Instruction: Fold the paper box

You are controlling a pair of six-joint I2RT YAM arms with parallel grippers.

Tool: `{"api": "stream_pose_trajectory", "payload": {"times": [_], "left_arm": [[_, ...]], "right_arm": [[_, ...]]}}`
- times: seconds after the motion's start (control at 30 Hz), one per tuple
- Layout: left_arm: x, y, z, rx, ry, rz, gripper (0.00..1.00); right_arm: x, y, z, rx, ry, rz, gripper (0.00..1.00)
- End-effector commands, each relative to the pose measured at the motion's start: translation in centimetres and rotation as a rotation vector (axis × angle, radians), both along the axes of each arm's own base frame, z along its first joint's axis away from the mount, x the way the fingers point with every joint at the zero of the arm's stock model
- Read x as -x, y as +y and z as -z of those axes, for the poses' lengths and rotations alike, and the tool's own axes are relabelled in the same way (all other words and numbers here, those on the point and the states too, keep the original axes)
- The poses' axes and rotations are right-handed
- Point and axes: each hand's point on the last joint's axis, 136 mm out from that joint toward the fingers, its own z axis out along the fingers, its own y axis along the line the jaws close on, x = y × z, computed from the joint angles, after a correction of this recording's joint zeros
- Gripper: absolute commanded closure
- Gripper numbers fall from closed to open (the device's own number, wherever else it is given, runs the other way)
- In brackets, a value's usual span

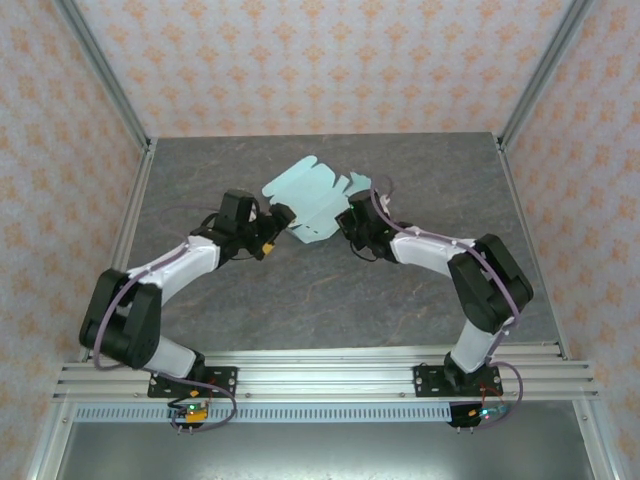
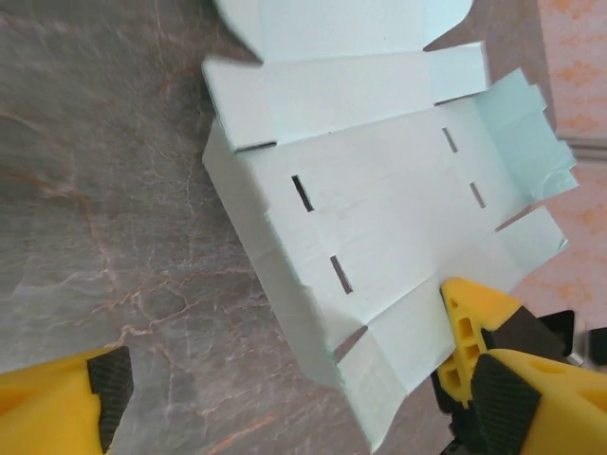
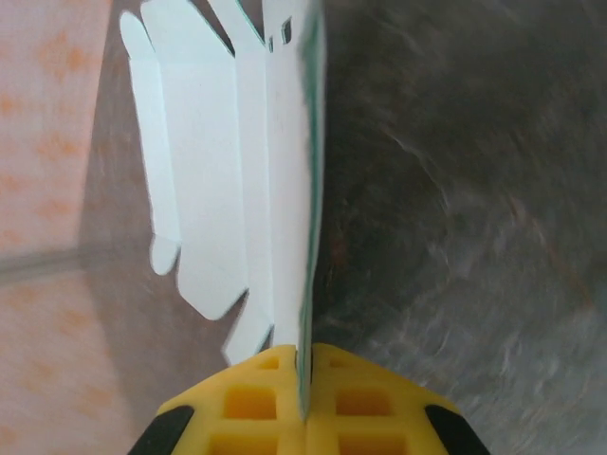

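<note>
From above: pale mint-green die-cut paper box (image 1: 312, 198) lifted over grey stone-pattern table (image 1: 300, 300), between both arms, mostly flat.

Left wrist: left gripper (image 2: 285, 355) spread wide, gripping nothing.

Right wrist: right gripper (image 3: 305, 398) clamped on sheet edge.

Probably nearly all folding left.

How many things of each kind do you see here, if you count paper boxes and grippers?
paper box, one unfolded mint-green sheet: 1
grippers, namely the left gripper and the right gripper: 2
Total: 3
</note>
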Motion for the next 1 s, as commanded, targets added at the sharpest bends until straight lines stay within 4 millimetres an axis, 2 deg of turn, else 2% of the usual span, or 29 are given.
{"api": "stream_pose_trajectory", "payload": {"times": [0.0,0.1,0.17,0.27,0.33,0.37,0.4,0.47,0.57,0.7,0.77,0.87,0.97], "left_arm": [[0.4,4.2,-3.5,-0.257,-0.085,-0.006,0.04],[0.6,6.9,-6.0,-0.411,-0.141,-0.023,0.04],[0.7,8.3,-7.5,-0.485,-0.173,-0.043,0.04],[0.3,9.6,-8.5,-0.553,-0.225,-0.082,0.04],[-0.3,9.2,-8.3,-0.551,-0.282,-0.066,0.04],[-0.7,8.7,-8.1,-0.533,-0.307,-0.049,0.04],[-0.9,8.0,-8.1,-0.509,-0.332,-0.023,0.04],[-1.6,5.6,-8.3,-0.421,-0.421,0.064,0.04],[-1.7,3.1,-8.1,-0.374,-0.526,0.173,0.07],[-0.5,-1.3,-7.5,-0.367,-0.663,0.417,0.12],[0.6,-3.3,-6.4,-0.403,-0.714,0.537,0.12],[1.4,-4.7,-5.4,-0.417,-0.768,0.604,0.12],[0.9,-4.6,-4.2,-0.451,-0.78,0.583,0.14]], "right_arm": [[1.1,-1.2,-3.2,0.386,-0.188,-0.346,0.98],[2.4,-2.5,-4.6,0.695,-0.288,-0.643,0.97],[3.2,-4.5,-5.2,0.922,-0.293,-0.812,0.98],[4.1,-6.4,-5.7,1.179,-0.3,-1.074,0.98],[4.9,-6.4,-6.0,1.264,-0.327,-1.291,0.99],[5.5,-6.4,-6.0,1.299,-0.338,-1.42,1.0],[5.4,-6.5,-6.2,1.337,-0.343,-1.475,1.0],[4.0,-6.7,-7.1,1.436,-0.369,-1.501,1.0],[2.8,-6.3,-7.5,1.526,-0.406,-1.593,1.0],[2.1,-4.5,-7.3,1.482,-0.445,-1.691,1.0],[1.9,-3.7,-6.9,1.446,-0.461,-1.723,1.0],[1.8,-3.0,-6.4,1.416,-0.491,-1.736,0.99],[2.4,-2.2,-6.2,1.378,-0.558,-1.755,0.97]]}}
